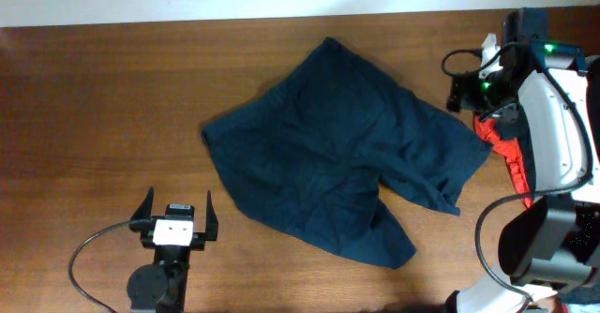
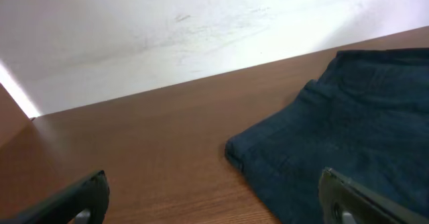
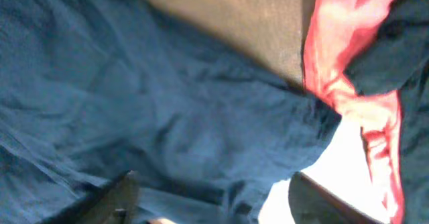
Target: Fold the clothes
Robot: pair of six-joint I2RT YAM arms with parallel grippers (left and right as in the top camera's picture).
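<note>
**Left.** The left pincer point(image 1: 178, 208) hangs over bare brown wooden counter point(image 1: 94, 116), jaws at their widest and holding nothing. It is well apart from the garment, and nothing lies between the two.

**Centre.** The dark navy-blue cotton shorts point(image 1: 328, 154) lie spread in one layer on the middle of the counter. They are rumpled, with the two wide legs running to the right and the lower right. No fold shows anywhere, and the leg hems on the right are creased and partly turned under. In my judgement the task is at its start: smoothing and every fold remain to be done.

**Right.** The right pincer point(image 3: 218, 197) is well above the right-hand leg of the shorts, near the hem. Its jaws stand part open with blue cloth under them, and no cloth is seen nipped between them.

**Obstructions.** An orange-red soft garment point(image 1: 507, 154) lies at the right edge of the counter, touching or just beside that leg hem, partly beneath the right arm. It could be caught up in a grasp at the hem. A darker cloth point(image 3: 402, 43) lies against it; its kind cannot be told.
</note>
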